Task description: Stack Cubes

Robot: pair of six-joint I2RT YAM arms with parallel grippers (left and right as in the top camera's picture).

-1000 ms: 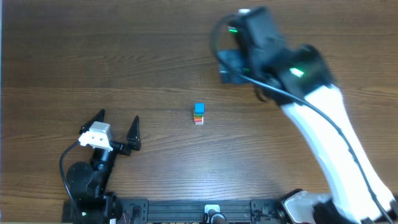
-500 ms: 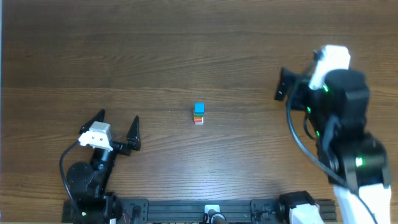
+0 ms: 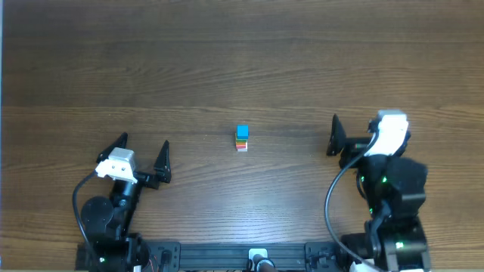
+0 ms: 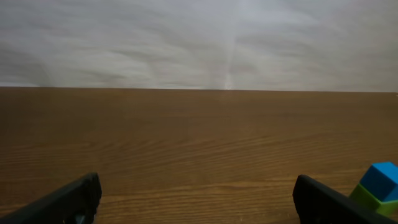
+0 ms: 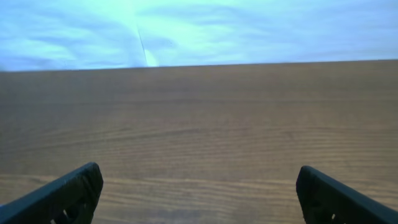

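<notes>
I see a cube stack standing upright at the middle of the wooden worktop, with a blue cube on top. My left gripper sits near its base with its fingers spread apart and nothing between them. My right gripper is likewise spread and empty. The stack lies between the two, inward of each and about equally near both. I judge the stack finished.

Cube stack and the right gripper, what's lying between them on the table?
Nothing: the top view shows bare table between the cube stack and the right gripper.
</notes>
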